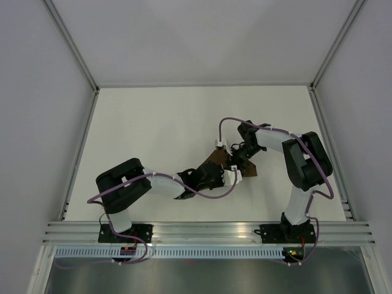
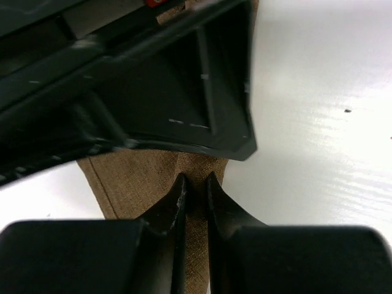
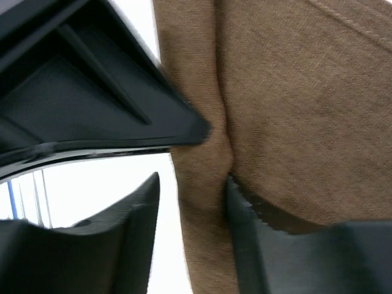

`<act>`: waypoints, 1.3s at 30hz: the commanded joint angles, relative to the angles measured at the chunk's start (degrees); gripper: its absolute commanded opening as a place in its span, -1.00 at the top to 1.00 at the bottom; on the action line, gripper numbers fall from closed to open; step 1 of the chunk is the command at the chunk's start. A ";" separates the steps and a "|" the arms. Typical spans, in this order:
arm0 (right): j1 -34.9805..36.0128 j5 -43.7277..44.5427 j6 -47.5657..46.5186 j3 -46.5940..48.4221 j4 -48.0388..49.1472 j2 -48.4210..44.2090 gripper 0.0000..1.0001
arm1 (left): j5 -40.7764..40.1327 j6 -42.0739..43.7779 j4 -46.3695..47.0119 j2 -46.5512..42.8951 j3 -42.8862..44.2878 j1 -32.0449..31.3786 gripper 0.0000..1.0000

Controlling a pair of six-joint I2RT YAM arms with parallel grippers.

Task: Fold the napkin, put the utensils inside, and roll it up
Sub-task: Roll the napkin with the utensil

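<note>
The chief risk is the plain brown cloth napkin (image 1: 214,159) coming apart unevenly. The two black pincers work so close together over it that a pull from one would likely drag the fold out of the other, or the housings could knock together. A second risk is the right side's loose hold: if that arm lifts or drags before closing, the ridge of fabric should slip free and the napkin would sag open. The slim table knife cannot be seen in any view, so I cannot tell whether it lies inside the napkin. If it does, a lopsided tug might let it slide out.

The napkin sits folded on the white surface (image 1: 153,122), mostly flat with straight edges. The left pincer (image 2: 196,180) comes at the napkin's near-left side, its fingers drawn almost together and nipping a thin raised crease of the cloth. The right pincer (image 3: 193,180) is at the napkin's far-right side and straddles another crease with its fingers apart. One finger touches the fabric; beside the other a sliver of surface shows — so it is not clamped.
</note>
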 commanded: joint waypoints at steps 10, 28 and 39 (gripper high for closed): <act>-2.96 6.79 7.62 -1.53 2.13 -9.01 -0.29 | 23.50 -12.21 -17.93 3.43 4.50 3.96 0.95; -14.14 1.25 14.77 -10.92 12.86 -35.37 -0.36 | 37.82 -21.00 -31.63 11.77 15.57 11.78 0.95; -9.24 10.46 6.93 -34.11 22.52 -54.54 -0.47 | 44.86 -24.43 -39.99 20.91 24.01 15.65 0.95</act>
